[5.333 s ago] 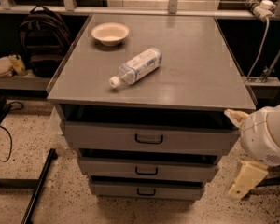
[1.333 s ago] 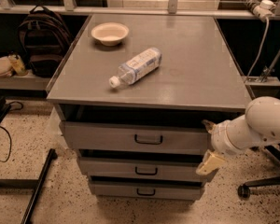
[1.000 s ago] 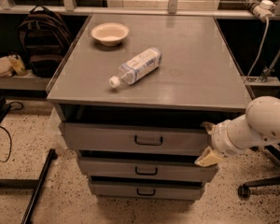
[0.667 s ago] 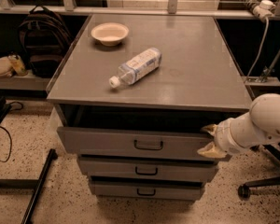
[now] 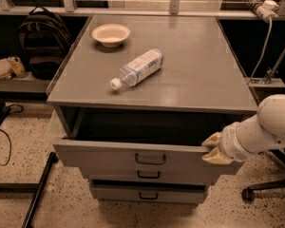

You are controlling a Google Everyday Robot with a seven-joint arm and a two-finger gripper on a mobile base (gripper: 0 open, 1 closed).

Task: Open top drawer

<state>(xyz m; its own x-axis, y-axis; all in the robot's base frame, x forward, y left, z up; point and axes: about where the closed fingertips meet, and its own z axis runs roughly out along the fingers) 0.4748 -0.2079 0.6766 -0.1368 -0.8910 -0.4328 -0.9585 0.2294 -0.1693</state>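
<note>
Floor nearest, speckled, with the two lower drawers (image 5: 147,186) sitting shut, one above the other, at the foot of the cabinet. Just above them the top drawer (image 5: 109,156) now stands partly out toward the near side. About a second ago its front was farther in under the worktop; now a wider dark gap shows behind it, with the inside in shadow. So the pull is working and the task is partly done, though my guess is there is more travel to go before it counts as fully open. Its black loop handle (image 5: 150,159) at centre front is untouched. The claw (image 5: 213,149) is at the right end of the drawer front, up on its top edge. It has come down there from higher up. It is clamped on that edge. The white arm (image 5: 263,129) reaches in from the right, low and roughly level, its wrist angled left toward the drawer. Farther back, on the grey worktop (image 5: 199,65), a plastic bottle (image 5: 137,69) lies on its side, cap toward the near left. A pale bowl (image 5: 111,34) sits at the far left. Both are unmoved. Far left, beyond the cabinet, is a dark backpack (image 5: 43,42).
</note>
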